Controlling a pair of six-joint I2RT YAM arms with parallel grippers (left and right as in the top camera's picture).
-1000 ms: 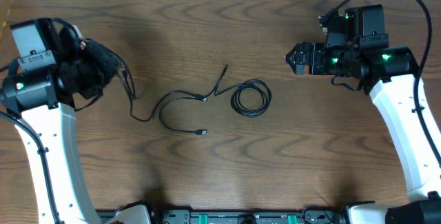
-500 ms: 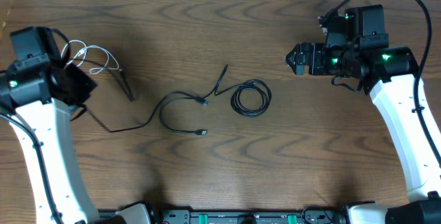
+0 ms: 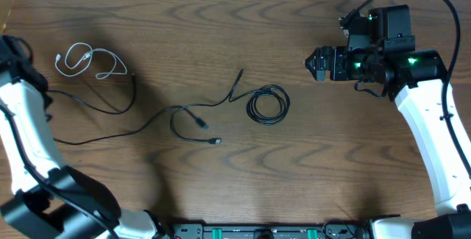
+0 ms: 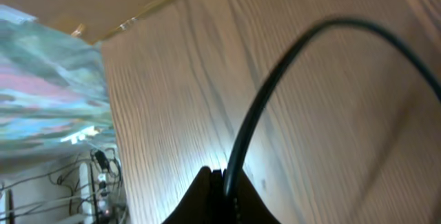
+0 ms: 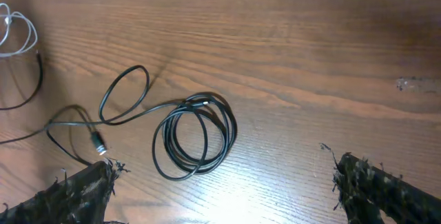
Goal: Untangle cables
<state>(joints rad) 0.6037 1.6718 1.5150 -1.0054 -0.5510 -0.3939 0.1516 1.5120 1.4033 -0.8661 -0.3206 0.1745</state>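
Observation:
A short white cable (image 3: 88, 61) lies looped at the far left. A long black cable (image 3: 147, 125) runs from the left edge to a loop and a plug (image 3: 215, 142) at the middle. Another black cable lies coiled (image 3: 267, 104) right of it, and also shows in the right wrist view (image 5: 196, 138). My left gripper (image 4: 224, 182) is shut on a black cable (image 4: 275, 86) just above the table's left edge. Its fingertips cannot be made out overhead, only the arm (image 3: 29, 121). My right gripper (image 3: 316, 62) hovers open and empty right of the coil (image 5: 231, 196).
A short black cable arc (image 3: 110, 109) lies below the white cable. The table's left edge and a bright floor show in the left wrist view (image 4: 62, 114). The right arm (image 3: 434, 143) runs along the right side.
My left gripper has swung out to the left edge with a black cable, drawing it away. The white cable now lies alone at the far left. The right arm has not moved.

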